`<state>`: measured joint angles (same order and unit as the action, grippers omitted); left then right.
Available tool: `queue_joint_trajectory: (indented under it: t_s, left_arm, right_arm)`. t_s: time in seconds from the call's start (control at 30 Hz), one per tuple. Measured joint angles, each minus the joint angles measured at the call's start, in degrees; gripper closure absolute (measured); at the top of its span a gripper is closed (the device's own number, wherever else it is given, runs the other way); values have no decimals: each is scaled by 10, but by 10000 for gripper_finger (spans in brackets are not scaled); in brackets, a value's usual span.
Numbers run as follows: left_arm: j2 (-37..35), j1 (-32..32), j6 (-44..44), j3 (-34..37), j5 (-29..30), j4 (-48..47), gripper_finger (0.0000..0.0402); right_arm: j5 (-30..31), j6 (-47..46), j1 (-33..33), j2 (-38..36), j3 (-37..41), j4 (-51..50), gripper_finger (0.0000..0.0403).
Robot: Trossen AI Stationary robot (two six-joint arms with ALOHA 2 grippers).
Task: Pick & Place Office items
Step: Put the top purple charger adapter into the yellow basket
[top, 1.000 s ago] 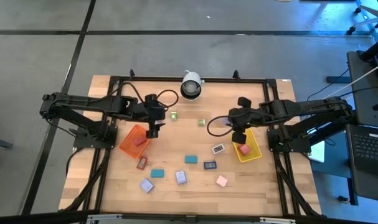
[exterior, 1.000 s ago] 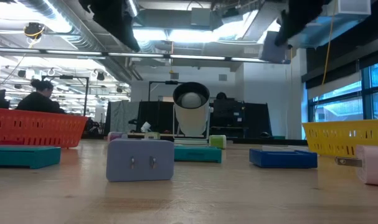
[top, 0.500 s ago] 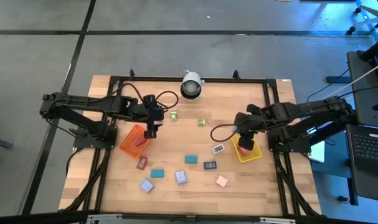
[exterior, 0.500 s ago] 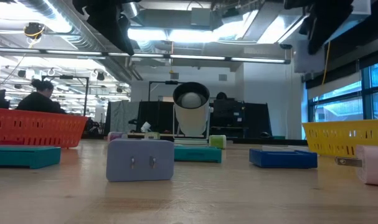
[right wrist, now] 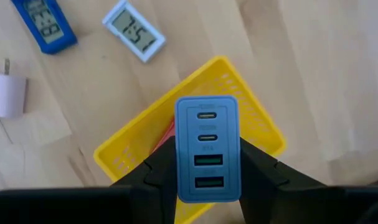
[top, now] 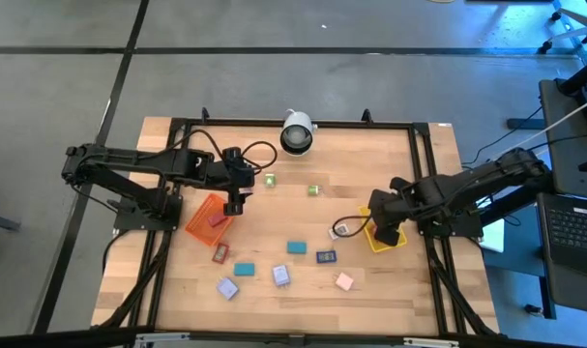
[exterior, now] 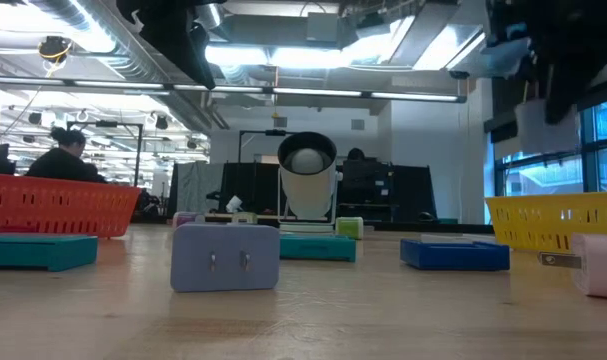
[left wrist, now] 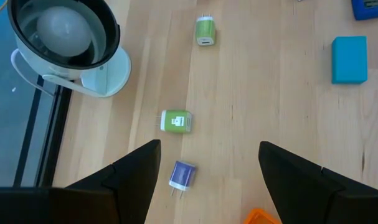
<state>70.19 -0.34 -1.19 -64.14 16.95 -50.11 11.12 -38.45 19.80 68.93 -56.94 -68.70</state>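
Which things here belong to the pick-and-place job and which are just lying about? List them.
Job: blue charger in right gripper, green charger, purple charger, teal block, white clock, blue clock, pink plug.
Lying about: white dome device, laptop.

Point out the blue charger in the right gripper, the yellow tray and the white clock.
blue charger [right wrist: 207,155], right wrist view, port face.
yellow tray [right wrist: 129,149], right wrist view, rim.
white clock [right wrist: 134,30], right wrist view, display.
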Motion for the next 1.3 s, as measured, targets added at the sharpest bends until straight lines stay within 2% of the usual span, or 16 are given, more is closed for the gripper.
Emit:
queue_joint_trajectory:
  t_s: [0.3, 0.57, 0.87, 1.3]
  left_arm:
    - [0, 0, 0, 0, 0, 0, 135]
    - [0, 0, 0, 0, -1, 1, 135]
    - [0, 0, 0, 0, -1, 1, 135]
    - [0, 1, -1, 0, -1, 1, 135]
  right_arm:
    - [2, -1, 4, 0, 73, 50, 282]
    - [2, 29, -31, 0, 148, 114, 282]
    - [-4, 91, -83, 0, 164, 173, 282]
    - [-29, 91, -87, 0, 166, 180, 276]
